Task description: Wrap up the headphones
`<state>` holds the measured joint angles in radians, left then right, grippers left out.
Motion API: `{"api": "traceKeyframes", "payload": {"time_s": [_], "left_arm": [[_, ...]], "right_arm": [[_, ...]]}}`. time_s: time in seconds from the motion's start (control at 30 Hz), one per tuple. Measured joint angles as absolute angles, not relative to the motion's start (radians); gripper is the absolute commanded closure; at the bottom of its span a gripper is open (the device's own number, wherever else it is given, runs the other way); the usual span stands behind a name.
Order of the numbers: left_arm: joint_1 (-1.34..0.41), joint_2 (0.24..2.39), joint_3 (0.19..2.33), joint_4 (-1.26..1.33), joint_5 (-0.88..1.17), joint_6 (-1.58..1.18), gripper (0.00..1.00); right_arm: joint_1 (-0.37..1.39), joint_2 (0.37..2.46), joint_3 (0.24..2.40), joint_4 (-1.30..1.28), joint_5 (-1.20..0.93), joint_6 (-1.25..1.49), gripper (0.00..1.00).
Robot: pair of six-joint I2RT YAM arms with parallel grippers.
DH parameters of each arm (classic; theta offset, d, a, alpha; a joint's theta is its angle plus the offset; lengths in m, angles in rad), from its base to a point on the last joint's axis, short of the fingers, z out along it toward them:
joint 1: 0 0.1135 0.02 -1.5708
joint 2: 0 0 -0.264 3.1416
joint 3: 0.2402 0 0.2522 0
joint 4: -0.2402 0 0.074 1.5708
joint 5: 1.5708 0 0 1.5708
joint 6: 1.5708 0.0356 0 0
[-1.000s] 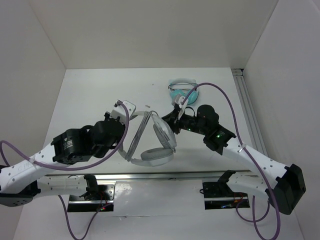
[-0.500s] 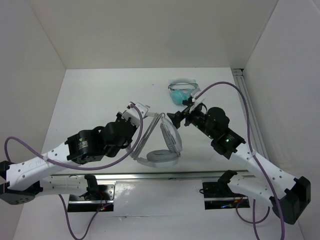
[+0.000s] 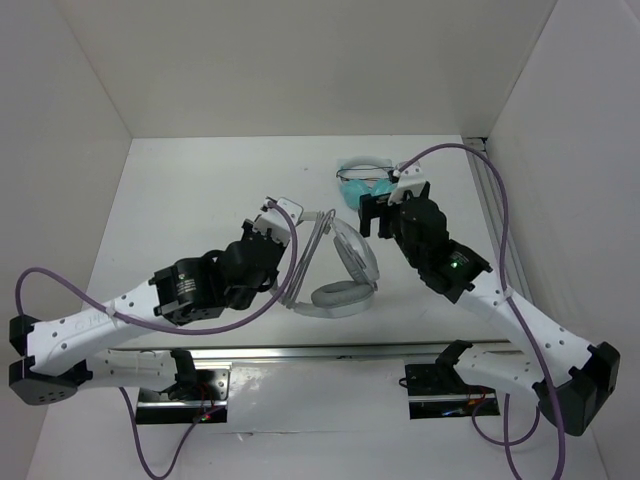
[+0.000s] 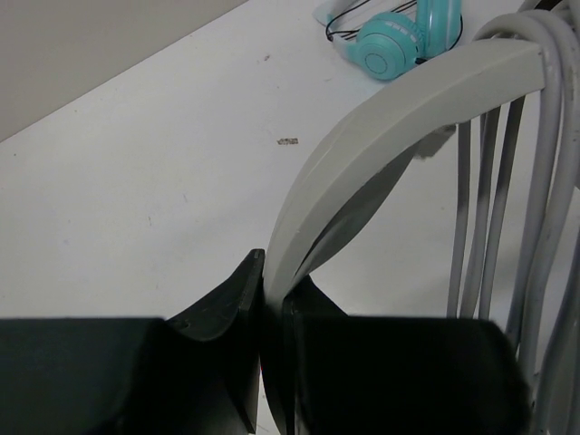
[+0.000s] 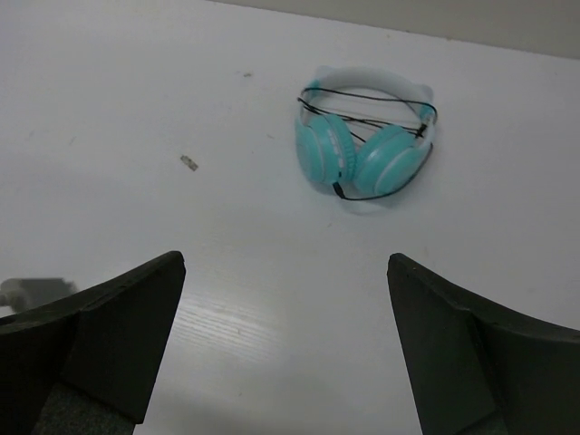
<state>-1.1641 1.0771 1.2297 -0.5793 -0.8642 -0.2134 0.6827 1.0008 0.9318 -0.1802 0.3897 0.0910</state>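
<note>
Left gripper (image 4: pixel 272 304) clenched on the headband of the headphones (image 3: pixel 338 298), which sit mid-table between my two arms. Strands of the pale cable (image 4: pixel 489 217) drape over the band and run down on its right. Right gripper (image 5: pixel 285 267) spread wide, holding nothing, just right of the headphones. It faces the teal headphones (image 5: pixel 362 154), which lie towards the far side of the table (image 3: pixel 180 200).

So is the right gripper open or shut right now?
Open. In the right wrist view the right gripper has its fingers wide apart, with nothing between them.
</note>
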Motion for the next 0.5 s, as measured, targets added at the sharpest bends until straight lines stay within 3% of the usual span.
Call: {"api": "traceKeyframes", "payload": {"time_s": [0.27,0.5], "left_arm": [[-1.164,1.111,1.208,-0.5,-0.871,-0.255,1.0],[-1.164,1.136,1.086,-0.359,-0.875,-0.273,1.0]], "right_arm": [[0.663,0.999,1.053,-0.395,0.631,0.227,0.0],[0.663,0.939,1.116,-0.475,0.718,0.281,0.0]]}}
